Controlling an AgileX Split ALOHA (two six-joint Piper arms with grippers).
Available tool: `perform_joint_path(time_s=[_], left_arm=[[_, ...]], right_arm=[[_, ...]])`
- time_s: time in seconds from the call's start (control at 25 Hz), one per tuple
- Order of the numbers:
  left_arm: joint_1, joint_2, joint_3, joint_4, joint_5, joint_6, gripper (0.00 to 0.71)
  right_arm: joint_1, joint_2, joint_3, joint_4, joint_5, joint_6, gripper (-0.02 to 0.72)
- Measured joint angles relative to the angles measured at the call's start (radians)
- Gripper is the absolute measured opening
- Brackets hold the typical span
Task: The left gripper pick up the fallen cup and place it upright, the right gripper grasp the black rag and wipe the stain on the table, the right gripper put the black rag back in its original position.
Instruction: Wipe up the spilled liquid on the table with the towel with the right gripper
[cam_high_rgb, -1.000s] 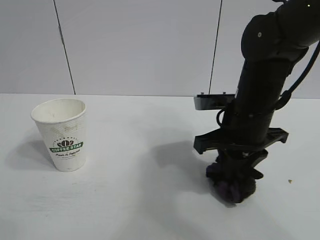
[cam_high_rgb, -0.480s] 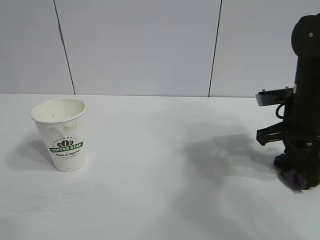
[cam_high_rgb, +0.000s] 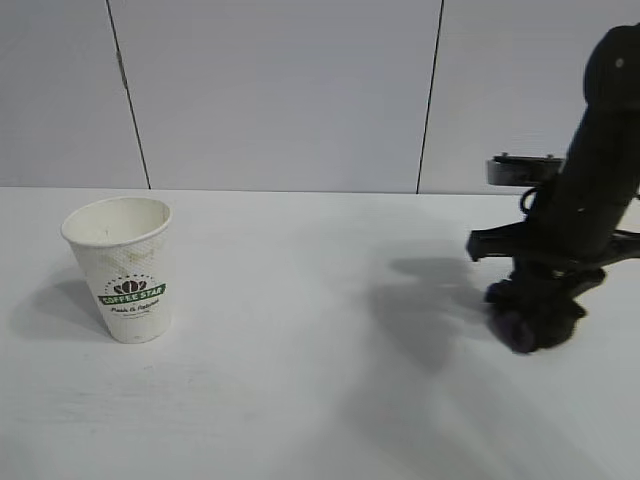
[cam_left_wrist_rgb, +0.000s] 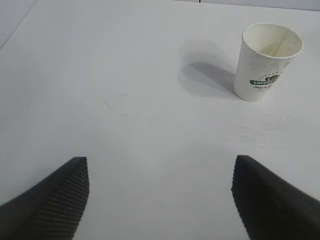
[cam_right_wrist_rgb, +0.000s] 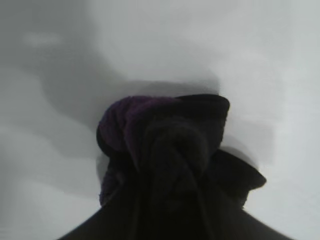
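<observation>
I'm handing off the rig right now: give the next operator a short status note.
Left end effector: open, empty, parked back from the cup.
Right end effector: shut on the black rag, low at the right side of the table.
Done: cup stands upright at the left; no stain visible on the table.
Left: set the rag down in its original spot and release it.
</observation>
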Motion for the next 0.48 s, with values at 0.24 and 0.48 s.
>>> perform_joint_path(time_s=[0.24,0.48], left_arm=[[0.000,0.000,0.000,0.000,0.000,0.000,0.570],[0.000,0.000,0.000,0.000,0.000,0.000,0.570]], right_arm=[[0.156,0.009,0.004,0.104,-0.020,-0.063,0.137],[0.172,0.005,0.004,0.109,-0.020,-0.049,0.137]])
